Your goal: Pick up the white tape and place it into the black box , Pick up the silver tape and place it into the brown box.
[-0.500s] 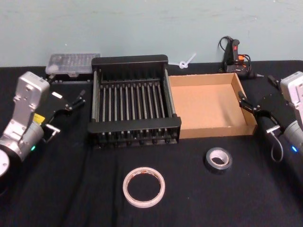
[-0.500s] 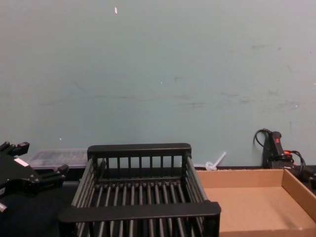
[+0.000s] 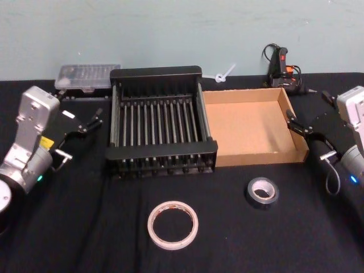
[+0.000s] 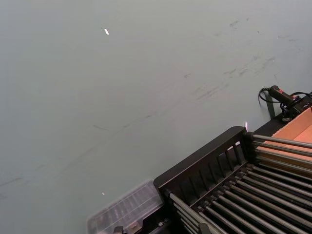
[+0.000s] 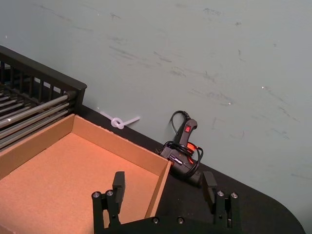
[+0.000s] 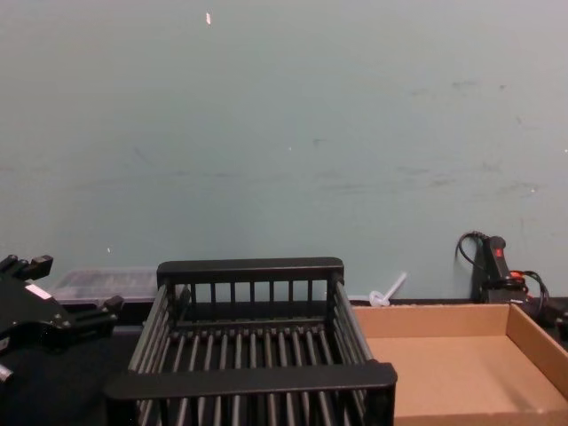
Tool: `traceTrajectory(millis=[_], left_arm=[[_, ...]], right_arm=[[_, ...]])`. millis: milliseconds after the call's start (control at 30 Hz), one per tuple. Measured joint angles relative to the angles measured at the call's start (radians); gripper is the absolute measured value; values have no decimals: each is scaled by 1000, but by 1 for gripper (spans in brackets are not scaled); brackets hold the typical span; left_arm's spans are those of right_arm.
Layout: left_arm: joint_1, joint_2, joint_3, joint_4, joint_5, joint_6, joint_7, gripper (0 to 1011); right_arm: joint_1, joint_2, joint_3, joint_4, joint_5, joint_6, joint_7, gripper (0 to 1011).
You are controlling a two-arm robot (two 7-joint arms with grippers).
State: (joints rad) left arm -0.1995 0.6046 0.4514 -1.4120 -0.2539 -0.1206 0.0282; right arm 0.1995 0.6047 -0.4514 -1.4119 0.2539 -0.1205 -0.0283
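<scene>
From the head view, the white tape (image 3: pixel 173 225) lay flat, hole up, near the desk's front edge, the silver tape (image 3: pixel 262 191) flat to its right before the brown box (image 3: pixel 297 136), which sat touching the black box (image 3: pixel 160 152) mid-desk; the left gripper (image 3: pixel 85 125) hung empty and spread at the left edge, the right gripper (image 3: pixel 305 132) parted just beside the tray's right wall. The chest view caught crate and tray side-on, no rolls, while the right wrist view showed those fingers (image 5: pixel 119 183) wide apart over the tray's corner.
</scene>
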Motion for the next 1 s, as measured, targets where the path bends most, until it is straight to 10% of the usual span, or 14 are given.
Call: traceTrajectory(millis=[1000], left_arm=[[0,0,0,0,0,0,0,1001]], right_arm=[[0,0,0,0,0,0,0,1002]])
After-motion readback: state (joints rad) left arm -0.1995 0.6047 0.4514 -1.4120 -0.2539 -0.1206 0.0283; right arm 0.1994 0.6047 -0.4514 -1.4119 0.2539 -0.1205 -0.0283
